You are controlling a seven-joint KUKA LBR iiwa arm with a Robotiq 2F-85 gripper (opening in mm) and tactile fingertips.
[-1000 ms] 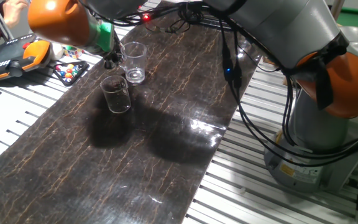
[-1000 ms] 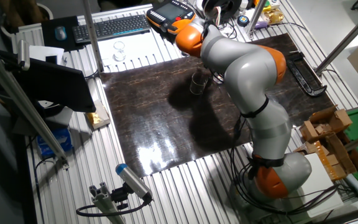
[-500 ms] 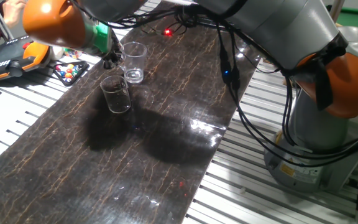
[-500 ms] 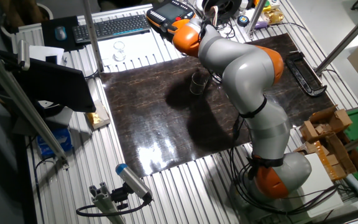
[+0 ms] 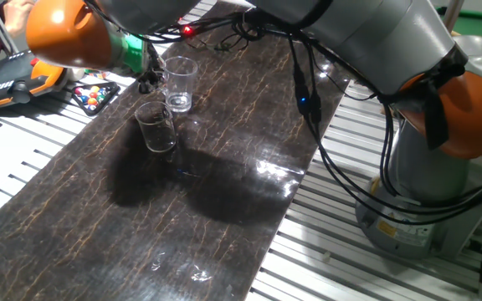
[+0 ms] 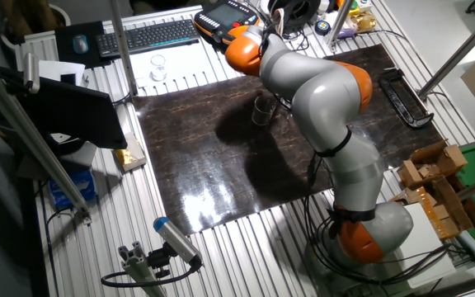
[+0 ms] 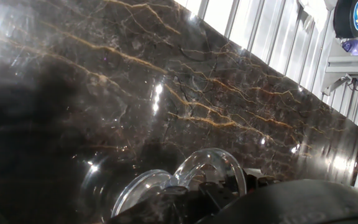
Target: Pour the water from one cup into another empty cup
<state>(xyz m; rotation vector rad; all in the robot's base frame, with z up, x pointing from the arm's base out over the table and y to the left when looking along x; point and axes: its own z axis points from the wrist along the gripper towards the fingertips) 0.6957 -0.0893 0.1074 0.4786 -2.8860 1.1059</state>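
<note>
The straight-sided tumbler with a thick pale base stands upright at the far left of the dark mat; I cannot make out the water in it. The empty tapered cup stands upright just in front of it, and it also shows beside the arm in the other fixed view. My gripper sits at the tumbler's left side. Its dark fingers are closed on the glass. In the hand view, blurred curved glass rims fill the lower edge under the dark hand body.
The dark marbled mat lies on a slatted aluminium table. An orange teach pendant and a tray of coloured balls sit left of the gripper. Black cables hang over the mat's far right. The arm's base stands right.
My gripper has held still; the orange wrist has drifted slightly left. Both cups stand where they were.
</note>
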